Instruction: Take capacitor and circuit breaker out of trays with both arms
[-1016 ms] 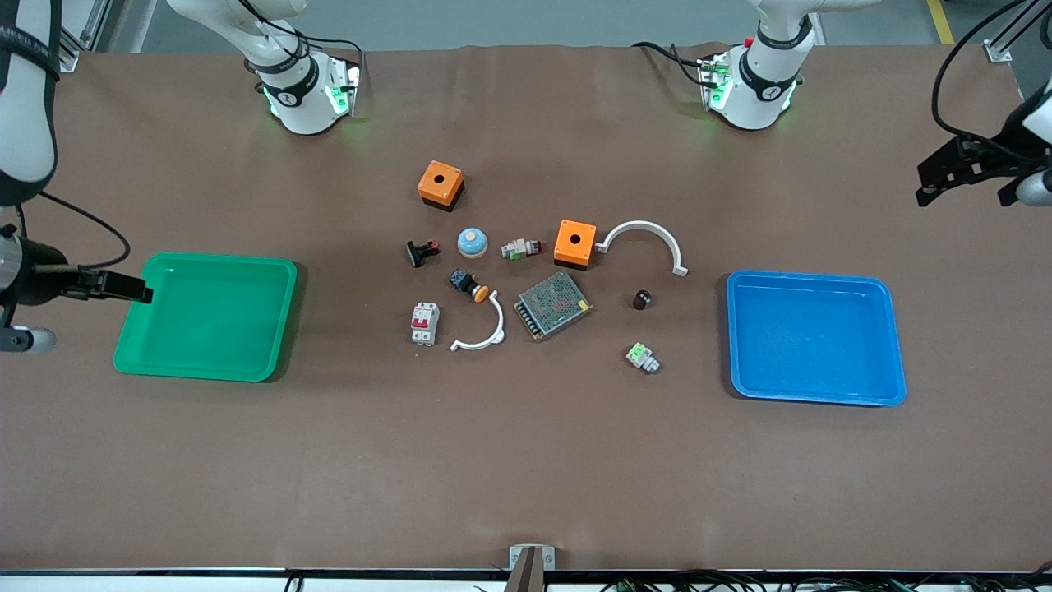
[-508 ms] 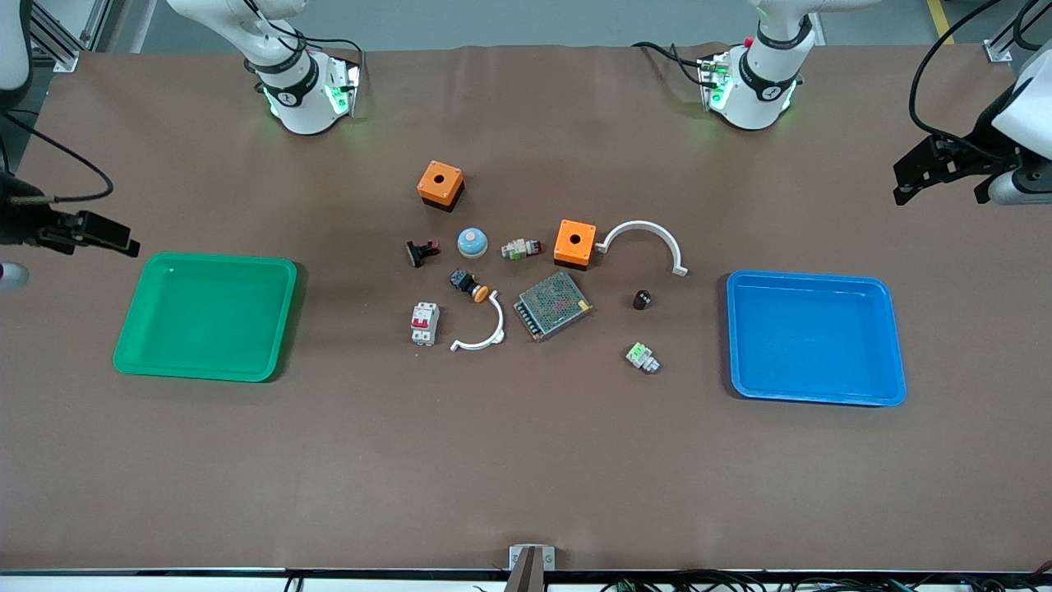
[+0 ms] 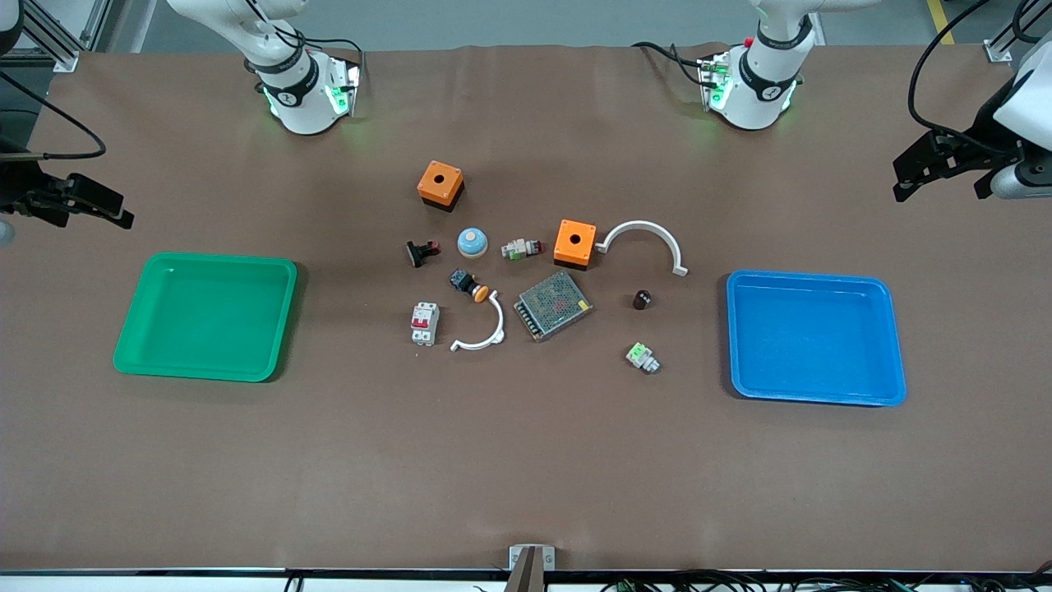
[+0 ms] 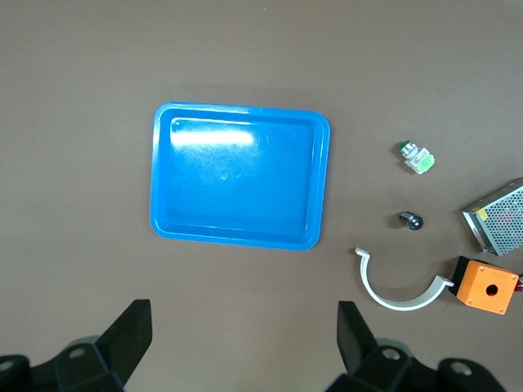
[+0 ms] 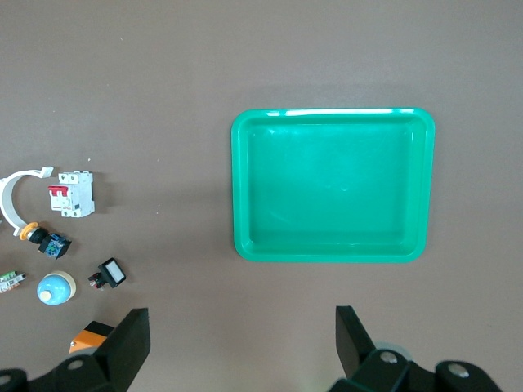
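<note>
The capacitor [image 3: 642,299], a tiny black cylinder, lies on the table between the blue tray [image 3: 809,277] and the mesh power supply; it also shows in the left wrist view [image 4: 411,220]. The breaker [image 3: 424,323], white with red levers, lies beside a white arc, toward the green tray [image 3: 222,259]; it also shows in the right wrist view [image 5: 73,194]. My left gripper [image 3: 941,189] hangs open and empty high over the left arm's end of the table [image 4: 243,327]. My right gripper [image 3: 90,205] hangs open and empty over the right arm's end [image 5: 243,327].
Two orange boxes [image 3: 440,184] [image 3: 574,242], two white arcs [image 3: 645,238] [image 3: 483,329], a mesh power supply [image 3: 552,305], a blue dome [image 3: 472,241], green-white connectors [image 3: 642,357] [image 3: 521,247], an orange-capped push-button [image 3: 469,284] and a black-red switch [image 3: 421,252] crowd the middle.
My right gripper has moved from beside the green tray toward the robots' side of the table. My left gripper has shifted slightly toward the middle. Objects have not moved.
</note>
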`<move>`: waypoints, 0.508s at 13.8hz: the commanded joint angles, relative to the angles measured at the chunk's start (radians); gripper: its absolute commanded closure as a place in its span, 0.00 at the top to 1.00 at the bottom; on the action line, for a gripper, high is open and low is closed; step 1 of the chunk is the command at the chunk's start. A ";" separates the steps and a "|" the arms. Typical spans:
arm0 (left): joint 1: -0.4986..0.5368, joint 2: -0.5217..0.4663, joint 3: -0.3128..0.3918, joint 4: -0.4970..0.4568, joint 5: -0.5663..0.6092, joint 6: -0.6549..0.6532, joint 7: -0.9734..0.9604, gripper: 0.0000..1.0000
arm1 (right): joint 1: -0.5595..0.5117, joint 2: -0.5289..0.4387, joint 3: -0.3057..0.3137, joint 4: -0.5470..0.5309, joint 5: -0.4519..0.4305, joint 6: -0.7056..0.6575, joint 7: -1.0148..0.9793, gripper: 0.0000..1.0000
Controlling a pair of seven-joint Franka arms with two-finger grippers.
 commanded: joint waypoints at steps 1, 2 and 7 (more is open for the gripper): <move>0.005 -0.021 -0.003 -0.014 -0.013 -0.008 -0.007 1.00 | -0.010 -0.042 0.019 -0.055 -0.034 0.030 -0.006 1.00; 0.005 -0.021 -0.003 -0.014 -0.013 -0.008 -0.007 1.00 | -0.010 -0.043 0.019 -0.055 -0.036 0.030 -0.006 1.00; 0.005 -0.020 -0.003 -0.012 -0.013 -0.008 -0.005 1.00 | -0.010 -0.043 0.019 -0.055 -0.039 0.032 -0.017 1.00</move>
